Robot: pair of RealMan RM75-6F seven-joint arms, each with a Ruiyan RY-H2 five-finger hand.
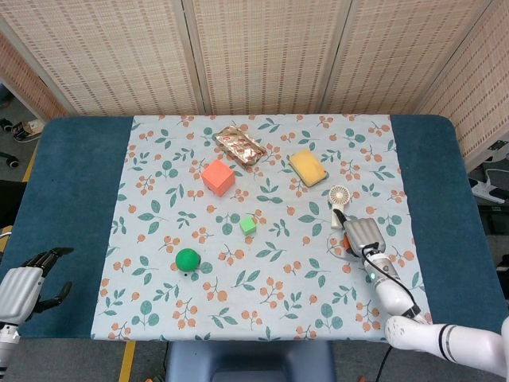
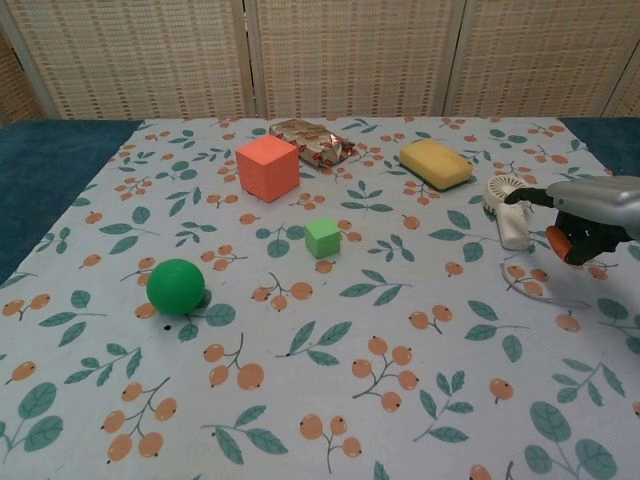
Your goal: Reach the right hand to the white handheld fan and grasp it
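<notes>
The white handheld fan (image 1: 338, 204) lies flat on the floral cloth at the right, with its round head away from me and its handle (image 2: 515, 229) toward me. My right hand (image 1: 362, 236) sits just on the near right side of it, palm down. In the chest view the right hand (image 2: 585, 209) stretches one fingertip (image 2: 515, 196) to the fan (image 2: 505, 203) where head meets handle. The other fingers are curled below and hold nothing. My left hand (image 1: 24, 286) hangs off the table's front left corner, fingers apart and empty.
A yellow sponge (image 1: 308, 167) lies just beyond the fan. Farther left are a foil snack packet (image 1: 240, 146), a red cube (image 1: 217, 177), a small green cube (image 1: 248, 225) and a green ball (image 1: 188, 259). The blue table edge (image 1: 445, 199) runs right of the cloth.
</notes>
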